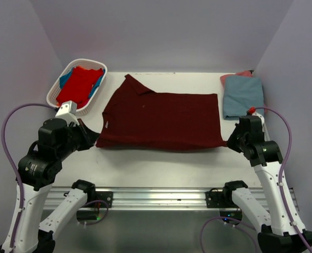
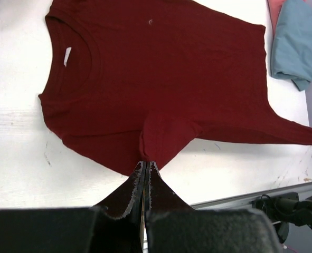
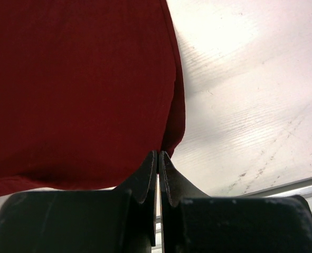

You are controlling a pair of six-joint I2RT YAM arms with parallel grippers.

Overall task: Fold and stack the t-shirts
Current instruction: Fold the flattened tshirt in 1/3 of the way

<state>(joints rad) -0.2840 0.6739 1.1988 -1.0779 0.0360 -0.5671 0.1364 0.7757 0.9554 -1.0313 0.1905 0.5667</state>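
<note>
A dark maroon t-shirt [image 1: 161, 121] lies spread across the middle of the table, collar to the left. My left gripper [image 1: 95, 138] is shut on its near left edge; the left wrist view shows the cloth [image 2: 161, 79] pinched at the closed tips [image 2: 146, 164]. My right gripper [image 1: 228, 142] is shut on the near right corner; the right wrist view shows the cloth [image 3: 76, 89] held at the tips [image 3: 159, 154]. A folded grey-blue t-shirt [image 1: 243, 95] lies on a salmon pink one [image 1: 235, 75] at the back right.
A white slatted basket [image 1: 90, 61] at the back left holds a bright red t-shirt [image 1: 79, 84] over a blue one [image 1: 66, 79]. The metal rail [image 1: 156, 197] runs along the table's near edge. Grey walls stand on three sides.
</note>
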